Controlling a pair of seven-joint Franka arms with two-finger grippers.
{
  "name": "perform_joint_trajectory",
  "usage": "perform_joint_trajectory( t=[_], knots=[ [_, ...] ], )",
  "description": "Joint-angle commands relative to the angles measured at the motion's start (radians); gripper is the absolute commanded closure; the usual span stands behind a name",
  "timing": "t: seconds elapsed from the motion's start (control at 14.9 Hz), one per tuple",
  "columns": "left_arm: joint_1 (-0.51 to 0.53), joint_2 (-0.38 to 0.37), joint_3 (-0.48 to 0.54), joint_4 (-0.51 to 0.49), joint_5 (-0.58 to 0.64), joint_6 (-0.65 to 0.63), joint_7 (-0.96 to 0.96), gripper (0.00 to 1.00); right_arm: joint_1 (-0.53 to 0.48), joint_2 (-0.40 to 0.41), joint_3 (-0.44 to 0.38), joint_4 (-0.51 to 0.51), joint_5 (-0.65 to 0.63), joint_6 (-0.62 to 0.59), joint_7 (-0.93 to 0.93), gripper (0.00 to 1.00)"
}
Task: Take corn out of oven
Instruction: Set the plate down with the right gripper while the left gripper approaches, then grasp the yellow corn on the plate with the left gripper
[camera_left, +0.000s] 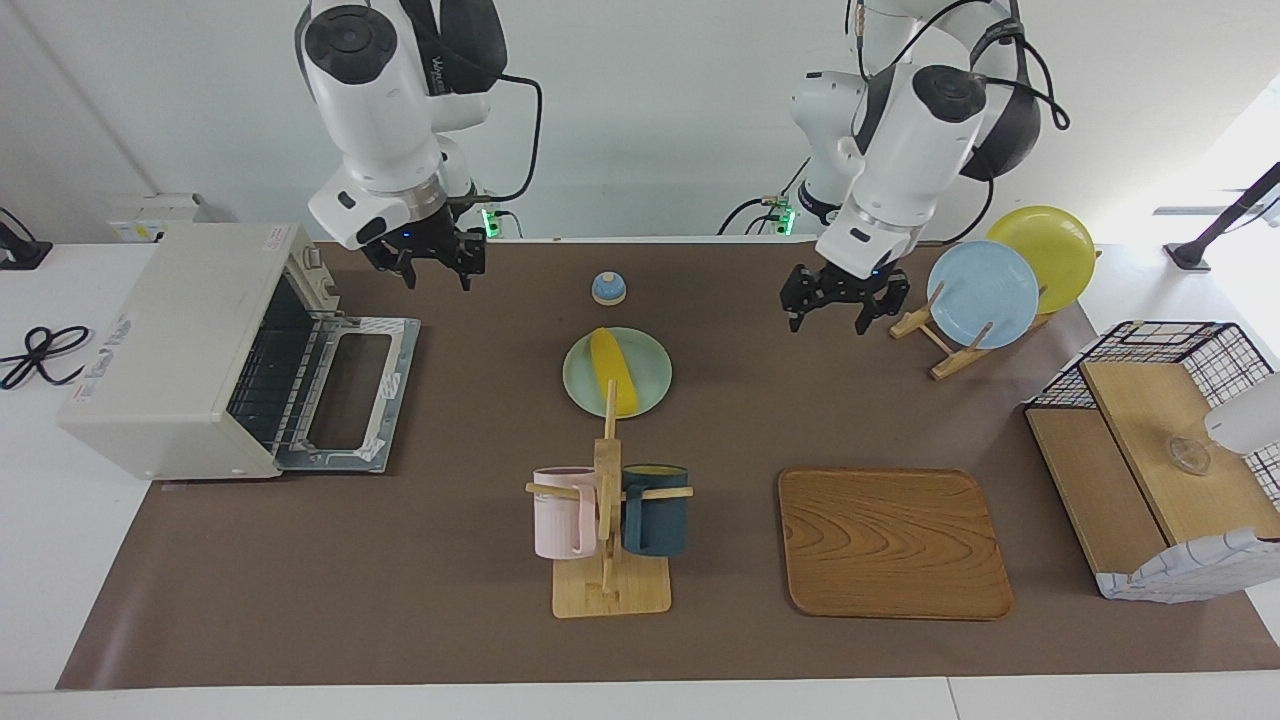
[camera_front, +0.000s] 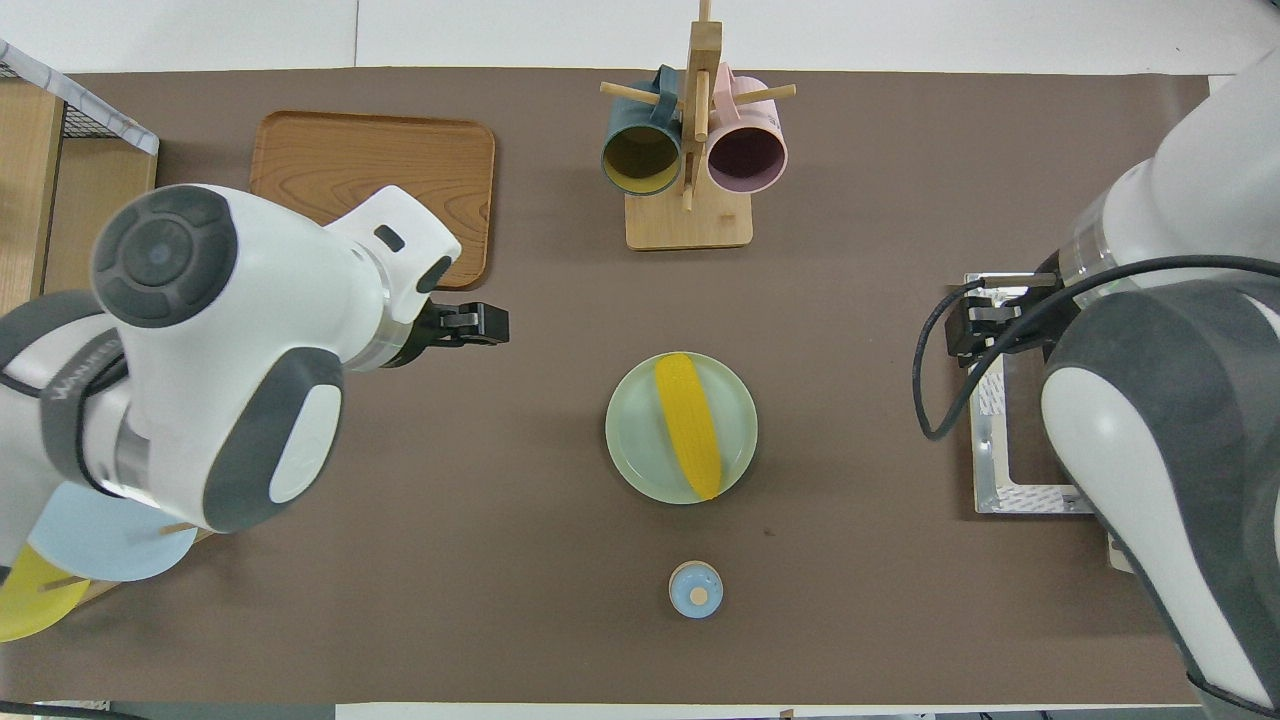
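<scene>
The corn (camera_left: 612, 370) is a bright yellow cob lying on a pale green plate (camera_left: 655, 370) in the middle of the mat; it also shows in the overhead view (camera_front: 688, 425) on the plate (camera_front: 635, 440). The off-white oven (camera_left: 180, 350) stands at the right arm's end of the table with its door (camera_left: 350, 395) dropped open; its rack looks bare. My right gripper (camera_left: 435, 265) hangs open and empty above the mat by the oven's door. My left gripper (camera_left: 845, 312) hangs open and empty above the mat, between the green plate and the plate rack.
A small blue bell (camera_left: 608, 288) sits nearer to the robots than the green plate. A mug tree (camera_left: 608, 520) with a pink and a dark blue mug stands farther out, beside a wooden tray (camera_left: 893, 540). A plate rack (camera_left: 985, 290) and wire shelf (camera_left: 1160, 450) are at the left arm's end.
</scene>
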Motion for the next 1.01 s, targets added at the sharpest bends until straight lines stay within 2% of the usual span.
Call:
perform_joint_trajectory(
  t=[0.0, 0.2, 0.47, 0.81, 0.94],
  knots=[
    [-0.078, 0.039, 0.020, -0.009, -0.012, 0.060, -0.096, 0.00, -0.059, -0.021, 0.008, -0.038, 0.025, 0.037, -0.109, 0.00],
    [-0.140, 0.075, 0.018, -0.027, -0.012, 0.138, -0.180, 0.00, -0.097, -0.018, 0.008, -0.035, 0.037, 0.037, -0.137, 0.00],
    [-0.244, 0.162, 0.020, -0.024, -0.012, 0.227, -0.280, 0.00, -0.074, -0.038, -0.007, -0.042, 0.039, 0.017, -0.146, 0.00],
    [-0.324, 0.269, 0.023, -0.007, -0.006, 0.306, -0.352, 0.00, -0.054, -0.055, -0.032, -0.071, 0.039, 0.043, -0.151, 0.00],
    [-0.328, 0.285, 0.023, -0.001, -0.004, 0.323, -0.352, 0.00, -0.045, -0.064, -0.033, -0.084, 0.039, 0.052, -0.151, 0.00]
  ],
)
